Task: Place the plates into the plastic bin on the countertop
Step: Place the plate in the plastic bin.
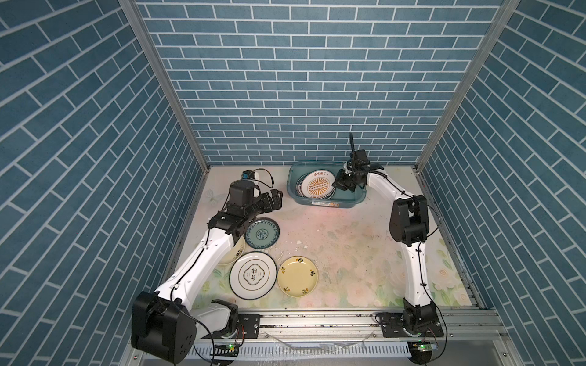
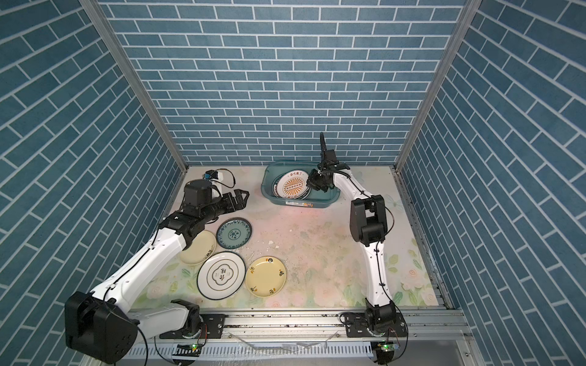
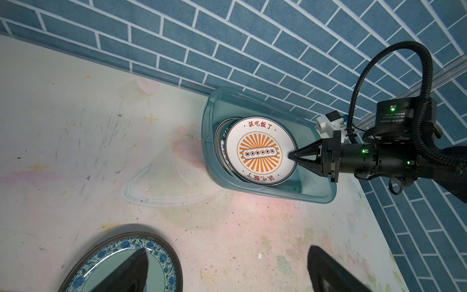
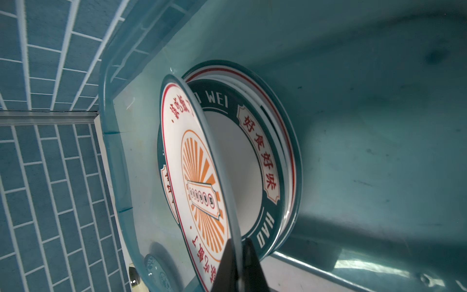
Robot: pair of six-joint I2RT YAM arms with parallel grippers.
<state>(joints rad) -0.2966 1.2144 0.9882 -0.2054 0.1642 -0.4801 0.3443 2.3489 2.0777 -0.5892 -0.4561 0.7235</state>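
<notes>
Right tool clamped on rim of sunburst plate, tilted on stack inside plastic bin, upper centre in both top views. Left tool gaped, empty. I judged plate stiff, glossy-slick, chippable; rim pinch only.

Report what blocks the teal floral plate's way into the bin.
No object stands on the countertop between the teal floral plate and the bin; inside it, the right gripper is clamped on the orange sunburst plate.

In the translucent teal plastic bin, the round white orange-sunburst plate reads "該吃飯了" in red; under it, the round teal-rimmed white plate reads "HAO", "WEI", "好食好味".
</notes>
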